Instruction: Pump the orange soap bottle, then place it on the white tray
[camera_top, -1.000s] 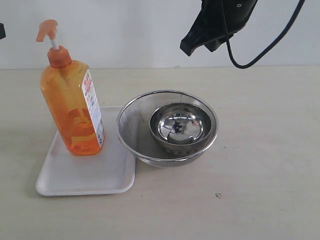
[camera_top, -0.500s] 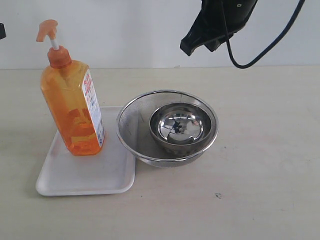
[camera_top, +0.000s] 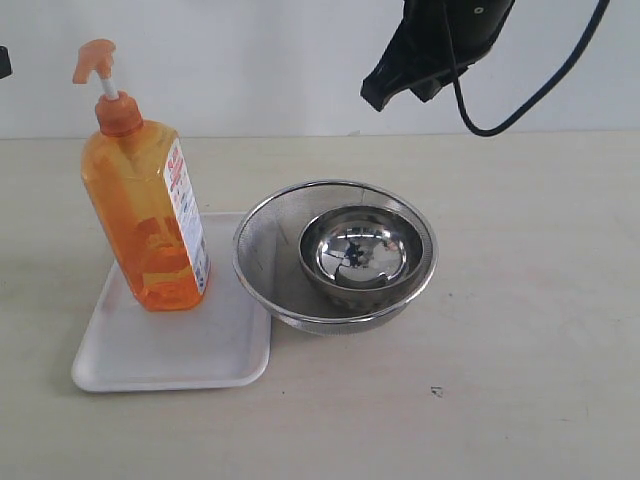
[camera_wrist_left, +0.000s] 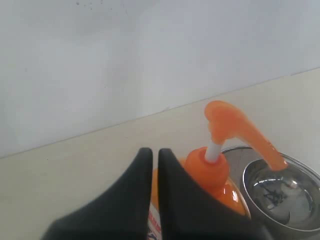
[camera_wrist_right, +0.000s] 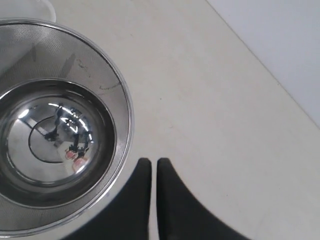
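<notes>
The orange soap bottle stands upright on the white tray at the left, its pump head raised on the white stem. In the left wrist view my left gripper is shut with nothing between its fingers. It hovers well to the left of the bottle, apart from the pump head. My right gripper hangs high at the upper right, shut and empty. The right wrist view shows that gripper over bare table beside the bowls.
A steel mesh bowl with a smaller shiny steel bowl inside it sits right of the tray, touching its edge. A black cable loops down from the right arm. A white wall stands behind the beige table.
</notes>
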